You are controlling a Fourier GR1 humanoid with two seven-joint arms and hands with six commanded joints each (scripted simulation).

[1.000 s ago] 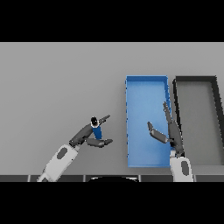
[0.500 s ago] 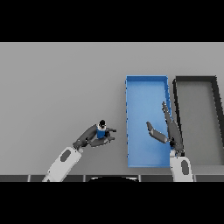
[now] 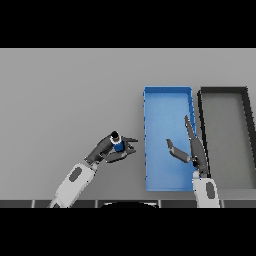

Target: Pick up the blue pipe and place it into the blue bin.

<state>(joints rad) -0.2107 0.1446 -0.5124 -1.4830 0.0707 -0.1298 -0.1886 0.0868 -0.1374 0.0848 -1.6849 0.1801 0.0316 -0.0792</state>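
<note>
**Pipe gripped, transfer pending**

Compared with 1 second ago, the left hand (image 3: 107,150) has closed its fingers round the pipe (image 3: 117,144), just left of the bin (image 3: 167,97). The right hand (image 3: 192,150) hovers open-fingered over the bin. The grasp looks secure; the carry comes next.

Most of the scene is filled by a plain, flat grey table (image 3: 70,90). The surface is lit evenly. No wall or window can be seen beyond its edges.
</note>
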